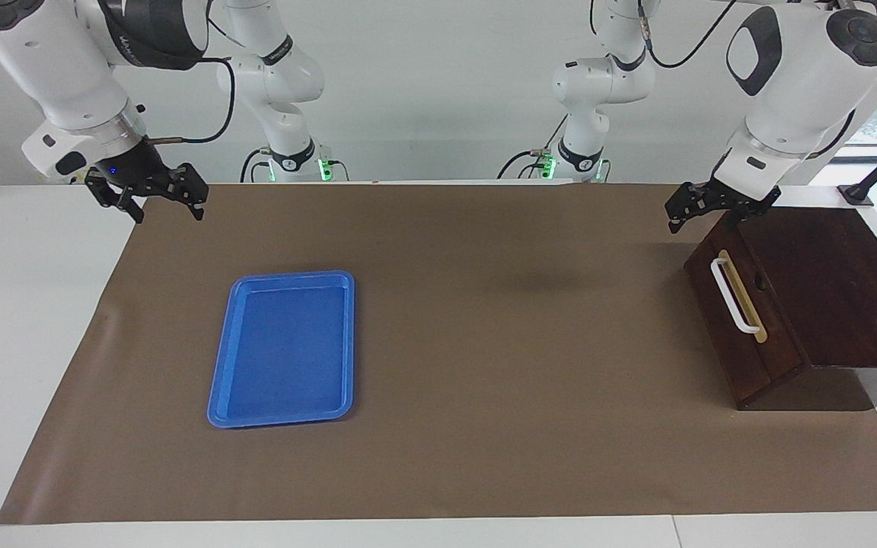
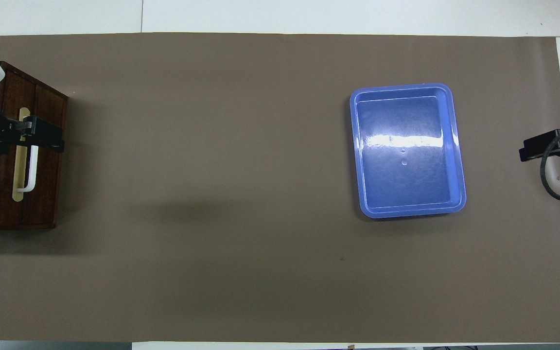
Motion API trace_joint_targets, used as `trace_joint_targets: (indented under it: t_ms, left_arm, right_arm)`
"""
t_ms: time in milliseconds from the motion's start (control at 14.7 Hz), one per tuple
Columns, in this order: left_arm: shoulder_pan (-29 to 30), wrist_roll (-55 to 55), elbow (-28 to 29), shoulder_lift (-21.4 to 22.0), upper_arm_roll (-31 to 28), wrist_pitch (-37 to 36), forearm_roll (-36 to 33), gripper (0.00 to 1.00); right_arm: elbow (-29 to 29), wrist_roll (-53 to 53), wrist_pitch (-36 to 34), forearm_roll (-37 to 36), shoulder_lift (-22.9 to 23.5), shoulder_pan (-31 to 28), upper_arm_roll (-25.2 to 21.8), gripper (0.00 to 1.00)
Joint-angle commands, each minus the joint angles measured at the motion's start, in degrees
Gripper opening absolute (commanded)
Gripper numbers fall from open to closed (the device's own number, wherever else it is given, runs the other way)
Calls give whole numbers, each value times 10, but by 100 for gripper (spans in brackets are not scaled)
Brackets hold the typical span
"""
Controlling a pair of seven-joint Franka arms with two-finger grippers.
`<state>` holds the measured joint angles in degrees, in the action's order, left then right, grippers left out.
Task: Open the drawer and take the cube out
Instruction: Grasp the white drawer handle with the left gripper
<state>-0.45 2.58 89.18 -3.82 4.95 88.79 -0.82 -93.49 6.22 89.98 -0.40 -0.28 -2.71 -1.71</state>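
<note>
Facing view, left tool [image 1: 701,214]: raised above the corner of the dark wooden box nearest the robots, fingers spread apart, gripping nothing, clear of the handle.
Overhead view, left tool [image 2: 44,138]: appears over the front face of the box, covering part of the handle from above.
Right tool [image 1: 158,199]: hangs in the air over the edge of the brown mat at the right arm's end of the surface, fingers spread, holding nothing; the arm waits.
Right tool, overhead view [image 2: 533,149]: only its dark tip and a looped black cable show at the edge of the frame.
Drawer [image 1: 739,320]: shut, flush in the front of the box, at the left arm's end of the surface, its front turned toward the middle of the mat.
Handle [image 1: 731,297]: white bar on a tan strip, running across the drawer front, untouched.
Cube: not visible in either view.
Blue tray [image 1: 286,346]: flat, nothing in it, lying on the mat toward the right arm's end, well apart from the box.
Mat [image 1: 484,426]: brown sheet covering most of the white surface [image 1: 20,320], carrying both tray and box.
</note>
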Motion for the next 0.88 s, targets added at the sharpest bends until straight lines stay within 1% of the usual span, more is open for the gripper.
trace_joint_targets:
  t_ms: [0,272,408,475,543,611,815]
  left_arm:
    - [-7,-6,-9,-6,-7,5,6,100]
    - [-7,-7,2,6,-6,26,4,100]
    - [-9,-11,42,20,-4,79,-10,100]
    - [-15,-10,72,29,-1,108,-35,100]
    - [-35,-10,91,35,-1,127,-69,100]
    - [-45,-10,99,33,-1,141,-93,100]
    - [-53,-9,106,11,-1,167,-124,100]
  right_arm:
    - [-5,17,0,-11,-8,-12,8,100]
    - [-5,18,-1,-11,-7,-12,8,100]
    - [-5,18,0,-11,-7,-12,7,100]
    - [-5,18,0,-11,-8,-12,8,100]
    - [-6,18,0,-11,-8,-12,7,100]
    - [-6,18,0,-11,-7,-12,7,100]
    - [-6,15,1,-11,-7,-10,8,100]
